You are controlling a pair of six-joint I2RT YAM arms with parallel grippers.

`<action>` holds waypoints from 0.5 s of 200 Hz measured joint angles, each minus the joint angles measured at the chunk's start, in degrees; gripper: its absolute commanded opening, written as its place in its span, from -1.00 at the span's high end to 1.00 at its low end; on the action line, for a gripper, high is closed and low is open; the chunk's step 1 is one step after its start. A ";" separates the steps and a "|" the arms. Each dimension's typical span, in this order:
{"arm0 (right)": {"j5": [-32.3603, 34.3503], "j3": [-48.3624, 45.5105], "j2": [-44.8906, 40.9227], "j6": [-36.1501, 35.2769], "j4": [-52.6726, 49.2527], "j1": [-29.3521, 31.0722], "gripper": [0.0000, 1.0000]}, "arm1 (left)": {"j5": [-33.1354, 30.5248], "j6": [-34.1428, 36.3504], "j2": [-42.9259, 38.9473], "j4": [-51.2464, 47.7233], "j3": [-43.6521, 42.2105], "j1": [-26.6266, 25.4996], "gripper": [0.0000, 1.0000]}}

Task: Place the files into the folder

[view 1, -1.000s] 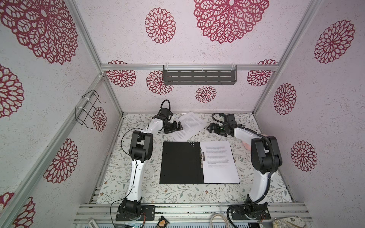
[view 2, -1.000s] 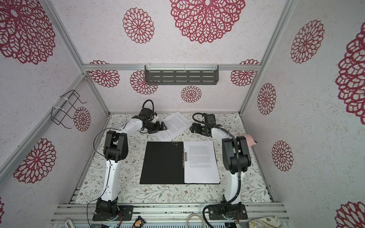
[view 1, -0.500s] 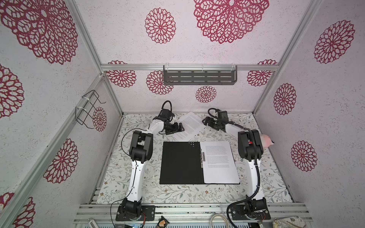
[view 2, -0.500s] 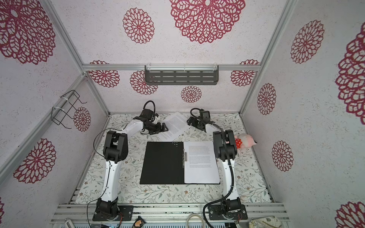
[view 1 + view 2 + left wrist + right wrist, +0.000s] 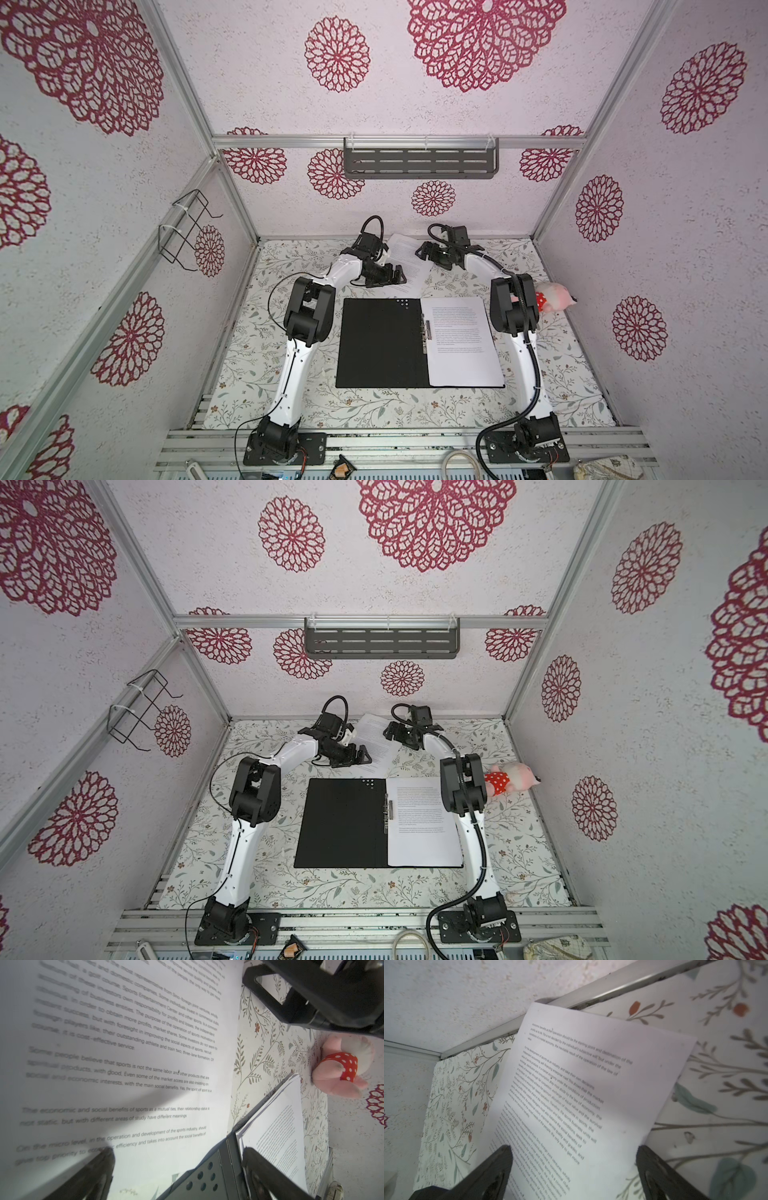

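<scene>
Swinging inward over the last second, the right arm has carried the right gripper (image 5: 421, 252) from beside the folder's far corner to the edge of the loose sheet (image 5: 409, 257) at the back. Its elbow has shifted enough to uncover a pink plush toy (image 5: 552, 301). The left arm has moved too, carrying its gripper to the right, further over the sheet.

Across the floral tablecloth (image 5: 257, 365) we see the folder (image 5: 380, 343) lying open and flat in the middle, black inside up. On its right half, against the metal spine clip (image 5: 424, 332), rests a filed stack (image 5: 463, 345) of printed pages, squared to the cover. That part of the job we judge done.

What is left, as far as we can see, is the one loose sheet. It lies askew on the cloth beyond the folder's far edge, one corner near the back wall, between the two arms. The left gripper (image 5: 398, 276) sits low at its near side, jaws spread wide with the paper running under them. The right gripper is at the opposite side, jaws equally wide apart, the sheet's edge showing between them in its wrist view. Neither is clamped on anything, and we cannot tell whether either one touches the paper.

By our reckoning the task is well along: this page has yet to be picked up, carried onto the stack and the cover closed.
</scene>
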 measured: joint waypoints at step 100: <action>-8.09 -9.94 -4.31 2.43 6.08 1.29 -0.92 | 2.67 -1.33 3.63 -1.92 5.86 0.00 -1.00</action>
